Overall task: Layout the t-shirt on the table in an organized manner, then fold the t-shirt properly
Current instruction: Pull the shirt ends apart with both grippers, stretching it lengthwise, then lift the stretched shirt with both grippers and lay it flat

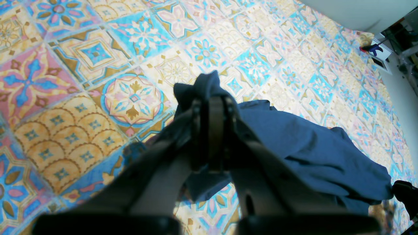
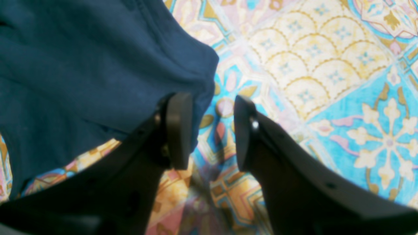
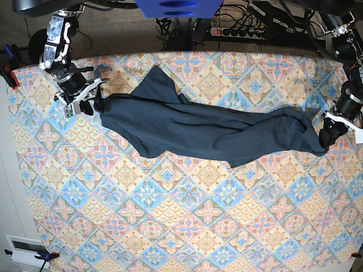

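The dark navy t-shirt (image 3: 198, 127) lies stretched out sideways across the far half of the table (image 3: 170, 226), wrinkled, with one flap pointing toward the back. My left gripper (image 3: 324, 141) is at the shirt's right end in the base view. In the left wrist view it (image 1: 214, 101) is shut on a bunched bit of the shirt (image 1: 310, 143). My right gripper (image 3: 93, 103) is at the shirt's left end. In the right wrist view it (image 2: 210, 101) is open, low over the table (image 2: 326, 65), with one finger (image 2: 178, 130) against the shirt's edge (image 2: 81, 65).
A power strip (image 3: 238, 31) and cables lie behind the table's back edge. A red clamp (image 3: 8, 73) grips the table's left edge, and a blue clamp (image 1: 374, 49) grips the front left corner. A white box (image 3: 25, 249) sits off the front left corner.
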Motion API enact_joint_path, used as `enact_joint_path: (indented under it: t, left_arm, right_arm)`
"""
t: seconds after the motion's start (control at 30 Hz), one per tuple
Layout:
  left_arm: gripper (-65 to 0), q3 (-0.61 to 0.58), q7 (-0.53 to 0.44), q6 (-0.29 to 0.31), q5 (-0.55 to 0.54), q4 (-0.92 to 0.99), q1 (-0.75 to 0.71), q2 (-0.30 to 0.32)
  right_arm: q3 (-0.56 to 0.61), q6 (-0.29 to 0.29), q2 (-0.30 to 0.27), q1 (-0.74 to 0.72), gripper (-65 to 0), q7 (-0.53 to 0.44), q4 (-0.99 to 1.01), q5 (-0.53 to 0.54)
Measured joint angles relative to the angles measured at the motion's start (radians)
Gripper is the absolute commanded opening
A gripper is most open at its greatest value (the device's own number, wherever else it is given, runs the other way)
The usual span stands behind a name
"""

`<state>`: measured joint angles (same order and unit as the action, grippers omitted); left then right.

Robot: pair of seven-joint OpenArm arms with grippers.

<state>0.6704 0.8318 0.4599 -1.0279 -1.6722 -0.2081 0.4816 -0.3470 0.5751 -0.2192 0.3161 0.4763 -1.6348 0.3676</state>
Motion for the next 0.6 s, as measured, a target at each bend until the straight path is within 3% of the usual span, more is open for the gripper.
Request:
enact_joint_path:
  t: [0.2,0.6]
  left_arm:
    - [-65.0,0.000,0.000,0.000,0.000,0.000,0.000,0.000]
    - [-65.0,0.000,0.000,0.000,0.000,0.000,0.000,0.000]
  right_arm:
    - [0.072,0.009,0.003,-0.082,-43.6,-0.010,0.004,0.008]
    - [0.070,-0.003,0.000,-0.075,-43.6,-0.004,0.094,0.000]
